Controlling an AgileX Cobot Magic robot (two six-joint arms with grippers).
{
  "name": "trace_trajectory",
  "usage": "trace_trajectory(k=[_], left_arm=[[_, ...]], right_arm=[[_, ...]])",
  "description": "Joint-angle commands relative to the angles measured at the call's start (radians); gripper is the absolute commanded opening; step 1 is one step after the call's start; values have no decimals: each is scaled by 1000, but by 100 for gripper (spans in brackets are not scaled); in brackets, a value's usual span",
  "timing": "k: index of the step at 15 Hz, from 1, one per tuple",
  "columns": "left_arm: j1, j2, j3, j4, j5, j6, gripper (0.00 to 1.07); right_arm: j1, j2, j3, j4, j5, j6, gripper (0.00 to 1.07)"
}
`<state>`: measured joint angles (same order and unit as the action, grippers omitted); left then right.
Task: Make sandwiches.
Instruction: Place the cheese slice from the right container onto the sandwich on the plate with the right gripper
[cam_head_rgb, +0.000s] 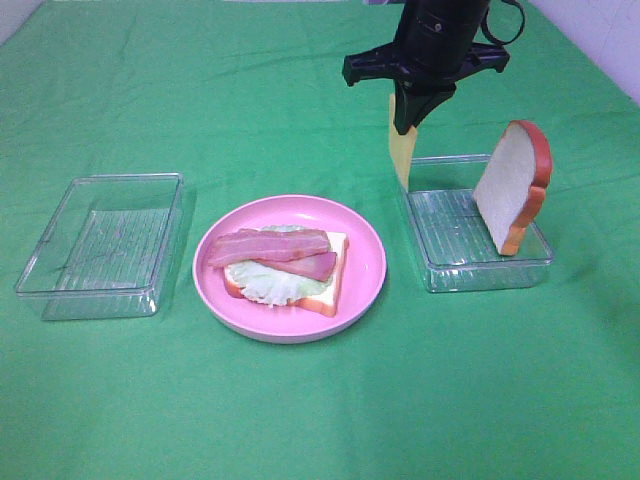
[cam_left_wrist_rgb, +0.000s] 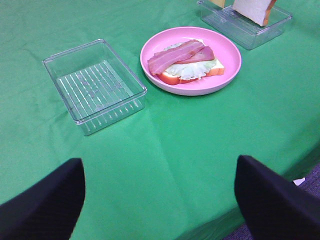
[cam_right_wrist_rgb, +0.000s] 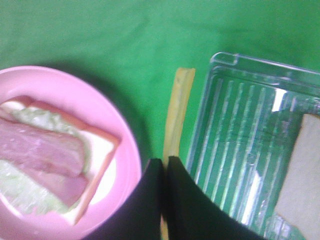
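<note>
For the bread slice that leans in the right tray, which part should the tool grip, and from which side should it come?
Probably best: grip its upper edge, coming from above and closing across its two flat faces. The bread slice stands tilted, nearly upright. Its top rises free above the walls of the tray, while its lower part sits between them, so there is little room to come from the side.

It seems a robot lab bench, not a true kitchen: a plain green cloth (cam_head_rgb: 300, 420) covers the table, a toy sandwich (cam_head_rgb: 285, 275) lies on a pink plate (cam_head_rgb: 365, 270) between clear plastic trays (left tray (cam_head_rgb: 100, 300), right tray (cam_head_rgb: 490, 275)), and a black robot arm (cam_head_rgb: 440, 35) hangs at the far side.
</note>
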<state>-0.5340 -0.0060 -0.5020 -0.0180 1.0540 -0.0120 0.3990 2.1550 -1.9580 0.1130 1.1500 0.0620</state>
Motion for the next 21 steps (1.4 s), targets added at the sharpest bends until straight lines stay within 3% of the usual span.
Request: trace_trajectory(k=[1,5,6,9,14,21], left_arm=[[-2,-20,3,-6,-8,-1,78],[-2,-20,3,-6,-8,-1,78],[-2,-20,3,-6,-8,-1,78],[-2,-20,3,-6,-8,-1,78],[-2,-20,3,-6,-8,-1,78],[-2,-20,3,-6,-8,-1,78]], right_arm=[[-2,-13,-5,134,35,-89,0],[-1,-12,24,435,58,-252,0],[3,-12,66,601,59,-332,0],[38,-5,143,703,16,-434,0],[92,87,153,684,-30,-398,0],[91,119,153,461,-82,-231,0]])
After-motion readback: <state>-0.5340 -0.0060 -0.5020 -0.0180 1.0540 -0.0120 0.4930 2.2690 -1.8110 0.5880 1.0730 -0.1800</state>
